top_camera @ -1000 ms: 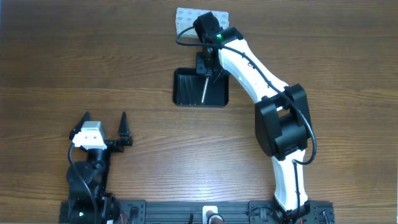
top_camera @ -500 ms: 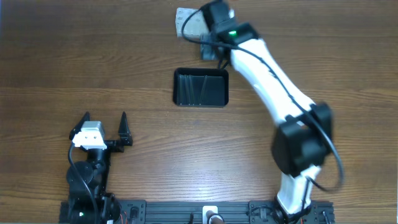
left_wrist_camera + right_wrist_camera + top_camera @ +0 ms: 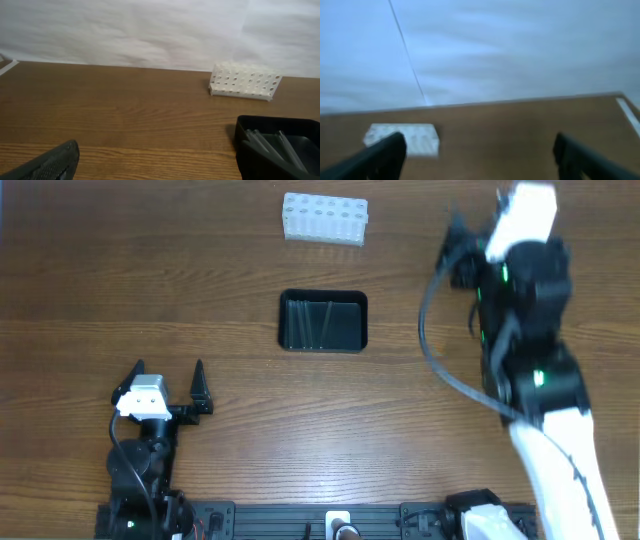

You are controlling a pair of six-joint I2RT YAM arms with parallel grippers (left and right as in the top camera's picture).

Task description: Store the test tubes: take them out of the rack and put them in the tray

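Right gripper: fingers spread wide apart, lifted, well to the right of the white perforated plastic rack. Half a second ago it was over that rack, and a second ago over the black rectangular plastic tray. The arm has swung clear of both.

Clear glass test tubes lie flat in the tray, which sits near the rack on the brown wooden table.

Left gripper: fingers apart, low near its base, unmoved since the earlier frames.
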